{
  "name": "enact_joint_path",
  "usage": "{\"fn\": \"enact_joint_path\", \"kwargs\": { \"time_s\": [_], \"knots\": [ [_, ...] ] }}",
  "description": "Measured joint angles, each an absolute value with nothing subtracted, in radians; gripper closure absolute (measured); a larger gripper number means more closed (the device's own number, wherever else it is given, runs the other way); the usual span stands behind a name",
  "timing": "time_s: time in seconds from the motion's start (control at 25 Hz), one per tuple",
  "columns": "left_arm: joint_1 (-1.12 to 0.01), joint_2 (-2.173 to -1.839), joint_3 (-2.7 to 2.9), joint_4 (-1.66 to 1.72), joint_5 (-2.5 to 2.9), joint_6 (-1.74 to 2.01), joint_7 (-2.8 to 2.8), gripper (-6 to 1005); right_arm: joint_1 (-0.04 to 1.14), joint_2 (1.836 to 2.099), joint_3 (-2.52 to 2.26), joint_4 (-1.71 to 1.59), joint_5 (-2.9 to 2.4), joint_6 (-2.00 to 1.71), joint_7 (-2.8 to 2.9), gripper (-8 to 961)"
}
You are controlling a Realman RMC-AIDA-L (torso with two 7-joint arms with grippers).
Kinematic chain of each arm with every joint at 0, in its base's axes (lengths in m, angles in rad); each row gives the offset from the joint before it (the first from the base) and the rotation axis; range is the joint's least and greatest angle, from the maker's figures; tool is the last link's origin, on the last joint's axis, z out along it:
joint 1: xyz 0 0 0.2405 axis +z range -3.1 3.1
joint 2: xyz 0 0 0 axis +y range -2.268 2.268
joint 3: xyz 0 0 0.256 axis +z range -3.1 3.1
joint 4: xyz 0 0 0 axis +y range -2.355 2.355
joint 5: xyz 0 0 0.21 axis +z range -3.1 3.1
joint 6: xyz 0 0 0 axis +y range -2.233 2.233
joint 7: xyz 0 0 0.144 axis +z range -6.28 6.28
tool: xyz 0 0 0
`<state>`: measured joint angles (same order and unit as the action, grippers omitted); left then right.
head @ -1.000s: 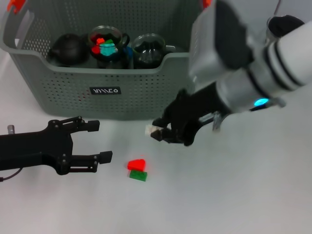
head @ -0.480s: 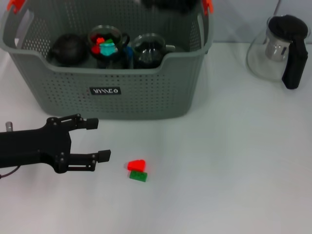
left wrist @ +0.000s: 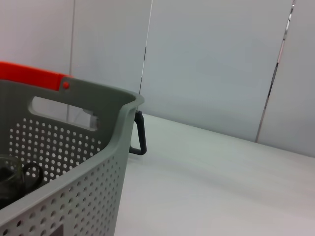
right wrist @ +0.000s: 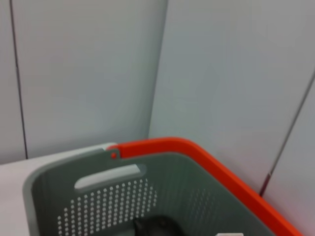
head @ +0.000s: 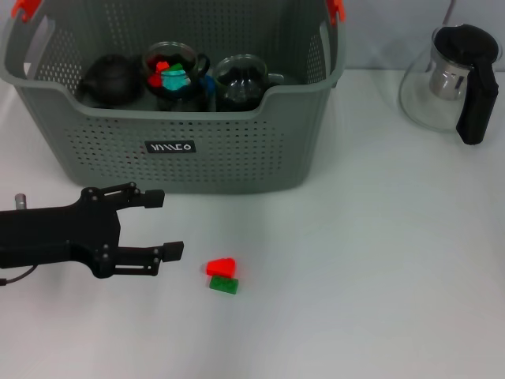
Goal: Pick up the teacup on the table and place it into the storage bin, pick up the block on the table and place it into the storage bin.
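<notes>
A red block (head: pixel 222 267) lies on the white table with a green block (head: pixel 223 285) touching its near side. My left gripper (head: pixel 164 223) lies low over the table just left of them, open and holding nothing. The storage bin (head: pixel 237 150) stands behind, grey-green and perforated, with orange clips (head: pixel 335 9); it also fills the left wrist view (left wrist: pixel 74 172) and the right wrist view (right wrist: pixel 123 196). The teacup is inside the bin. My right gripper does not show; its camera looks down over the bin's orange rim (right wrist: pixel 197 157).
Inside the bin sit a dark pot (head: pixel 110 79), a glass cup holding coloured blocks (head: pixel 170 75) and another glass cup (head: pixel 241 79). A glass teapot with a black handle (head: pixel 458 79) stands at the back right of the table.
My right arm, which was low in front of the bin holding something small and white, has lifted out of the head view. The left gripper has barely shifted.
</notes>
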<state>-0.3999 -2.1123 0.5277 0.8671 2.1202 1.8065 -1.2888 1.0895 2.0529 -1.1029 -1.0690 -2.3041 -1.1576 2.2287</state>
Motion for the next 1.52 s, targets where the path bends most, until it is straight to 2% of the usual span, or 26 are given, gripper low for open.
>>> {"fn": "enact_joint_path", "kwargs": {
  "time_s": [0.2, 0.44, 0.52, 0.64, 0.88, 1.12, 1.52],
  "knots": [
    [-0.405, -2.11, 0.53, 0.867, 2.121, 1.806, -1.29, 114, 1.099, 2.047, -1.112, -1.02, -2.327, -1.137, 2.217, 638],
    [-0.41, -2.108, 0.534, 0.867, 2.122, 1.804, -1.291, 115, 1.095, 2.06, -1.115, -1.044, -2.366, -1.137, 2.214, 490],
    [-0.411, -2.108, 0.535, 0.867, 2.123, 1.804, -1.296, 115, 1.078, 2.069, -1.115, -1.097, -2.365, -1.169, 2.213, 407],
    [-0.413, -2.106, 0.539, 0.876, 2.132, 1.811, -1.318, 115, 1.012, 2.096, -1.124, -1.263, -2.347, -1.251, 2.214, 283],
    [-0.418, -2.105, 0.54, 0.907, 2.15, 1.849, -1.35, 115, 0.839, 2.097, -1.192, -1.515, -2.176, -1.372, 2.216, 24],
    [-0.417, -2.104, 0.54, 0.911, 2.157, 1.852, -1.345, 115, 0.703, 2.094, -1.218, -1.579, -2.083, -1.518, 2.187, 7],
    [-0.417, -2.1, 0.54, 0.917, 2.202, 1.849, -1.318, 115, 0.635, 2.096, -1.233, -1.535, -2.109, -1.746, 2.206, 13]
  ]
}}
